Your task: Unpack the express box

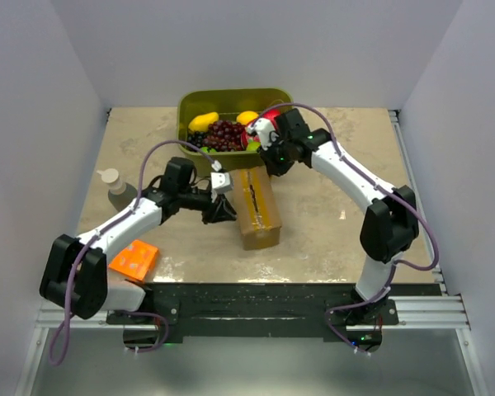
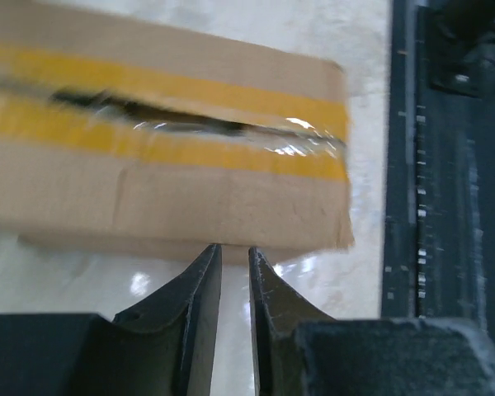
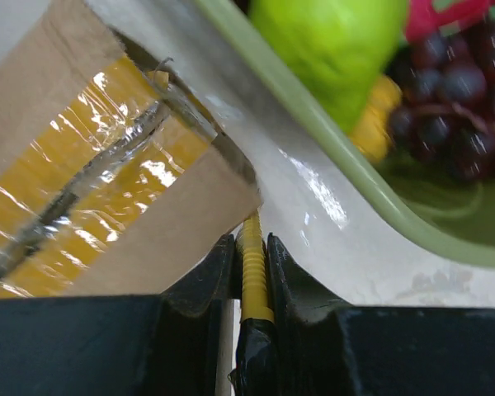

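The express box (image 1: 258, 206) is a brown carton lying lengthwise at the table's middle. Its taped top seam is slit, with a dark gap showing in the left wrist view (image 2: 165, 115). My left gripper (image 1: 221, 213) sits at the box's left side. Its fingers (image 2: 206, 272) are almost together with nothing between them, their tips just short of the box's edge. My right gripper (image 1: 268, 158) is at the box's far end, shut on a yellow ridged tool (image 3: 252, 264). The tool's tip runs under the box's corner (image 3: 181, 223).
A green bin (image 1: 190, 103) of fruit stands just behind the box; its rim (image 3: 355, 173), a green fruit (image 3: 338, 41) and grapes (image 3: 462, 82) are close to the right gripper. A flat orange box (image 1: 134, 260) and a capped bottle (image 1: 114, 186) are at the left.
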Tool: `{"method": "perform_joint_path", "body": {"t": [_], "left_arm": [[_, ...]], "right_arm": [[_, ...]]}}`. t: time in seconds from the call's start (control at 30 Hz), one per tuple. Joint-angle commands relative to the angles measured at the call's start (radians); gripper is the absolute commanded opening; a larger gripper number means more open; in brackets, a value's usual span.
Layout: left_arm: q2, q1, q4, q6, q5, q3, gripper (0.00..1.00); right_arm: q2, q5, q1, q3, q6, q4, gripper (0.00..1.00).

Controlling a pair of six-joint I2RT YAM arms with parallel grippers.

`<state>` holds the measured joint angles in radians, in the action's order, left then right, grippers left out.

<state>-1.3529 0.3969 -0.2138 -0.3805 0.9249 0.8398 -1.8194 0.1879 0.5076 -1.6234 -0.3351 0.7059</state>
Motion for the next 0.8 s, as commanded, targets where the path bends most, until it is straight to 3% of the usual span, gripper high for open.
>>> {"method": "perform_joint_path", "body": {"t": [0.0,0.13,0.2,0.3,0.37,0.43,0.57,0.7,0.77], "left_arm": [[0.050,0.111,-0.070,-0.110,0.143,0.010,0.27],[0.081,0.128,-0.198,-0.173,0.141,0.019,0.31],[0.104,0.128,-0.303,-0.299,0.118,0.064,0.35],[0.129,0.119,-0.537,-0.419,0.100,0.146,0.36],[0.150,0.091,-0.576,-0.428,0.104,0.188,0.37],[0.184,0.063,-0.561,-0.390,0.106,0.206,0.38],[0.228,-0.068,-0.377,-0.131,0.046,0.196,0.50],[0.262,-0.157,-0.097,0.118,-0.197,0.131,0.56],[0.261,-0.205,-0.033,0.238,-0.319,0.096,0.56]], "right_arm": [[0.014,0.007,0.133,-0.070,-0.051,-0.023,0.00],[-0.030,-0.024,0.204,-0.117,-0.032,-0.043,0.00],[-0.046,-0.077,0.203,-0.138,-0.044,-0.045,0.00],[-0.015,-0.104,0.152,-0.159,-0.042,-0.042,0.00],[0.021,-0.110,0.103,-0.150,-0.030,-0.022,0.00],[0.095,-0.116,0.057,-0.121,-0.025,0.013,0.00],[0.264,-0.099,0.005,0.015,0.010,0.078,0.00],[0.463,-0.106,0.000,0.238,0.047,0.101,0.00],[0.557,-0.104,-0.003,0.347,0.057,0.127,0.00]]}}
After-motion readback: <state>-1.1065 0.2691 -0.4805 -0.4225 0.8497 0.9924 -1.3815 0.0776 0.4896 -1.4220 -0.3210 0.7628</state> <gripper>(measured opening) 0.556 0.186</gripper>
